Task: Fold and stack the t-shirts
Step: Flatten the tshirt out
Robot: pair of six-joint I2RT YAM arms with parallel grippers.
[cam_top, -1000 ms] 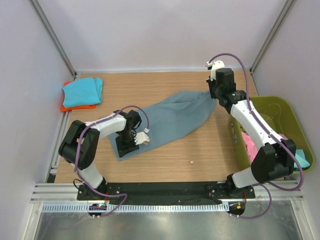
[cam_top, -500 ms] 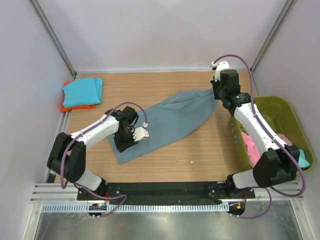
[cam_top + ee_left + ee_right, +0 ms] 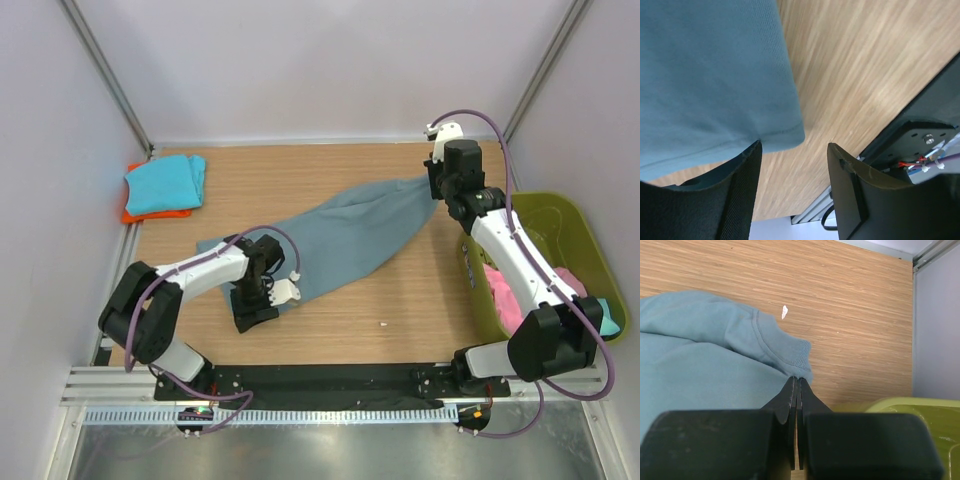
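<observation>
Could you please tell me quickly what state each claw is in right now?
Left claw: open, gripping nothing, at a hem corner of the blue-grey t-shirt.
Right claw: closed on the blue-grey t-shirt at its collar.

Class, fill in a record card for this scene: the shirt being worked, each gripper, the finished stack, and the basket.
Shirt in work: blue-grey t-shirt, stretched diagonally across the table
Right gripper: shut on the shirt's collar, far right
Left gripper: open at the shirt's near hem corner, not gripping it
Stack: folded turquoise t-shirt on an orange t-shirt, far left corner
Basket: olive-green, right side, holds pink cloth and turquoise cloth
</observation>
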